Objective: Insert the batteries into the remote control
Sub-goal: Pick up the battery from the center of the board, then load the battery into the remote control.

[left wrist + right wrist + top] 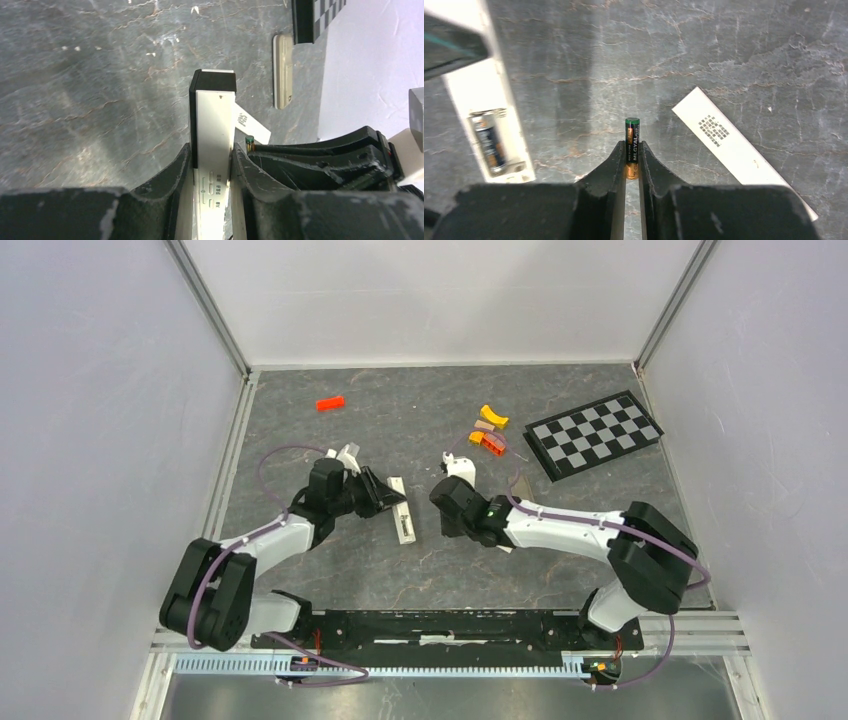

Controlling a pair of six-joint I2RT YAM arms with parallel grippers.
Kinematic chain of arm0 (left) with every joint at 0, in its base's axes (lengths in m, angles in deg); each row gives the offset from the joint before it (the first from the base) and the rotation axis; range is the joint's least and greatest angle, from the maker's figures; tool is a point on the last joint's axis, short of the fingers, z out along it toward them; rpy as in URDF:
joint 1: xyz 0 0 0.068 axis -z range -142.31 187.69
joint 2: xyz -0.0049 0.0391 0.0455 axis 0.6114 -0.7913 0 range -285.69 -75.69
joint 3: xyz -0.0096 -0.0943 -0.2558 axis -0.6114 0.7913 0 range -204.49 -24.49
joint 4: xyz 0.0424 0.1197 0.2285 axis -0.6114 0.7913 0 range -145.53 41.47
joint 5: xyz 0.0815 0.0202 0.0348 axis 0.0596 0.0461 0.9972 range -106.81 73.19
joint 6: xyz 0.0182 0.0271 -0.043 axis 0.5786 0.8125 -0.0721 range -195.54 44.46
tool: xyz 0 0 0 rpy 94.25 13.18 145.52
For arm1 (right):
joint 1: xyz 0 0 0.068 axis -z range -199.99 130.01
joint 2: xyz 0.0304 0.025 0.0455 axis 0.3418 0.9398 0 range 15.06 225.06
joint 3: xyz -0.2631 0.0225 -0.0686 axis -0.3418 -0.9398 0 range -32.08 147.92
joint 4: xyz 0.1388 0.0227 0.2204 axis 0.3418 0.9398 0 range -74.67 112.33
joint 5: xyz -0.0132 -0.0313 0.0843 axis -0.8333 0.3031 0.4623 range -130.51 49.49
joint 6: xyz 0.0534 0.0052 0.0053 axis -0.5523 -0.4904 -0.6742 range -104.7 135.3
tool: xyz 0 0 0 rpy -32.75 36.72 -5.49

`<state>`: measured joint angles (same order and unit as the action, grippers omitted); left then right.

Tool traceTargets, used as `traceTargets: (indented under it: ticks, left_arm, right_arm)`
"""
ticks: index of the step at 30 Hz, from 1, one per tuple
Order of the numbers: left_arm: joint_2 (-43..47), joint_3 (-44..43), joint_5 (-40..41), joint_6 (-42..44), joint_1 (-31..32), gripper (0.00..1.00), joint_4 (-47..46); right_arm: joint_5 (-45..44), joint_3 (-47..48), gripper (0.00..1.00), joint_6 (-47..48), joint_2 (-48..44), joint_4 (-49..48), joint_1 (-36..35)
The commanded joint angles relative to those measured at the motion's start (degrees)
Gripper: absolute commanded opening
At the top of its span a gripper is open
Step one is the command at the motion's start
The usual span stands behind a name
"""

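My left gripper (pixel 210 155) is shut on the edges of the remote control (pixel 215 110), which is white with small buttons showing between the fingers. In the top view the remote (pixel 402 510) lies mid-table at the left gripper (pixel 385 495). The right wrist view shows its open battery recess with one battery (pixel 489 142) lying in it. My right gripper (pixel 632 155) is shut on a dark battery (pixel 632 137) with a green tip, held above the table just right of the remote. That green tip (pixel 249 141) shows beside the remote in the left wrist view. The right gripper (pixel 438 512) is close to the remote.
A flat white strip with a dotted patch (pixel 734 150) lies right of the held battery. A tan cover-like piece (pixel 282 70) lies farther off. Orange and yellow blocks (pixel 488 430), a red-orange block (pixel 330 402) and a checkerboard (pixel 593 433) lie at the back. Walls enclose the table.
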<state>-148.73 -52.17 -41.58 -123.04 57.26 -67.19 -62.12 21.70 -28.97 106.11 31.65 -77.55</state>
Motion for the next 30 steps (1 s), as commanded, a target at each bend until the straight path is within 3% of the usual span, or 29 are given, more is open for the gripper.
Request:
traceTargets:
  ticks: [1,12,30]
  left_arm:
    - [-3.5,1.3,-2.6,-5.7,1.2,0.02,-15.8]
    - [-6.8,2.9,-1.5,-6.4,2.1,0.02,-22.4]
    - [-8.0,4.0,-3.1,-10.3,2.1,0.02,-24.8]
  right_arm:
    - [6.2,-1.3,0.16,2.3,-4.2,-6.4,0.5]
    - [14.7,-0.6,0.17,1.4,-4.8,-10.5,0.6]
    - [12.6,-0.9,0.19,2.2,-2.2,-11.5,0.5]
